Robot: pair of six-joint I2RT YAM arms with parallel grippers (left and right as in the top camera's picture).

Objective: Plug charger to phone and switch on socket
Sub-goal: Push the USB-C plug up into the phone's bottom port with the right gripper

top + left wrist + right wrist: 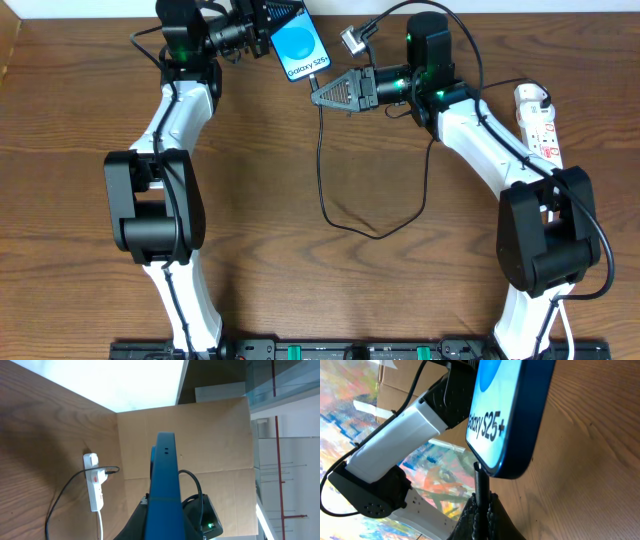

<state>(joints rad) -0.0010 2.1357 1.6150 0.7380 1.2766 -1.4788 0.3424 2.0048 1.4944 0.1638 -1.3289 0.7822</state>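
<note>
Left fingers (132, 525) clamp the phone (298, 45) off the surface (300, 300); right fingers (465, 522) pinch the charger (480, 480) tip at its lower edge. Best to push straight in, aligned.

Overhead: high, straight down. Left wrist: close, along phone (162, 485) edge, ahead of left gripper (162, 527). Right wrist: closer, same phone just ahead.

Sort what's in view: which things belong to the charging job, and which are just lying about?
Job: phone, gripped in left tool; charger, its tip in right tool at the phone's bottom edge; socket.
Lying about: cardboard sheet; colourful painted backdrop.
</note>
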